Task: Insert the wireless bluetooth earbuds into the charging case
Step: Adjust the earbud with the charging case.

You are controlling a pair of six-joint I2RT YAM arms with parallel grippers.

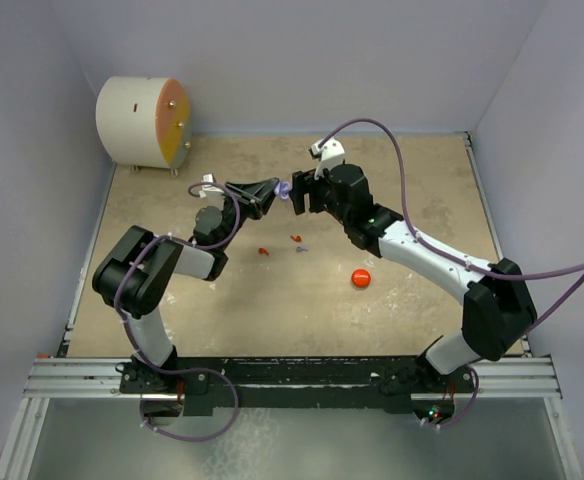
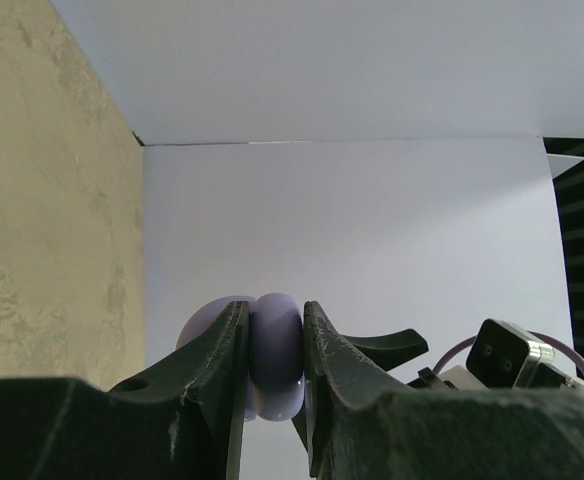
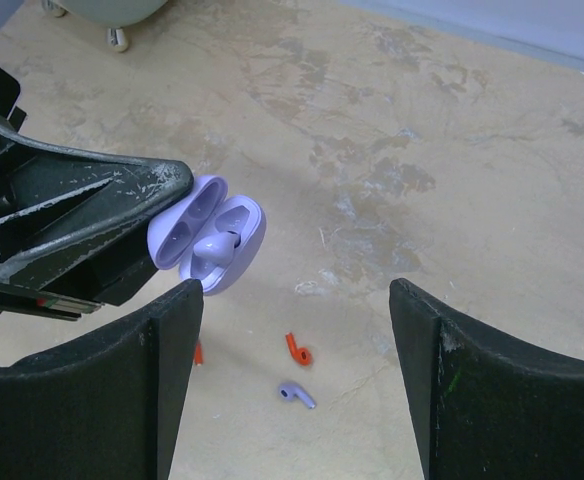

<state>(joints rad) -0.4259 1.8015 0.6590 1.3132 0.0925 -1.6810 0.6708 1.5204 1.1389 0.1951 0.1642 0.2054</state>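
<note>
Lavender and glossy, the small round clamshell charging case [image 3: 209, 235] is held in the air above the speckled beige table [image 3: 452, 150], with its lid swung open. It is clamped edgewise between the black jaws of the left gripper [image 2: 275, 335], which are pressed against both of its sides, as shown by the left wrist view. One lavender stemmed earbud [image 3: 219, 243] appears to be seated in a well of the open case. The right gripper [image 3: 294, 300] is positioned just beside the case, facing the left gripper; its jaws are spread wide apart and nothing is held between them. On the table below, a second lavender stemmed earbud [image 3: 295, 394] is seen lying on its side, with a red stemmed earbud [image 3: 296, 349] just beside it. Another red earbud [image 1: 263, 251] is seen a little to the left of that pair. A round red puck-shaped case [image 1: 361, 278] is placed nearer the right arm, apart from the loose earbuds. A white cylinder with an orange face [image 1: 142, 122] is set in the far left corner.
</note>
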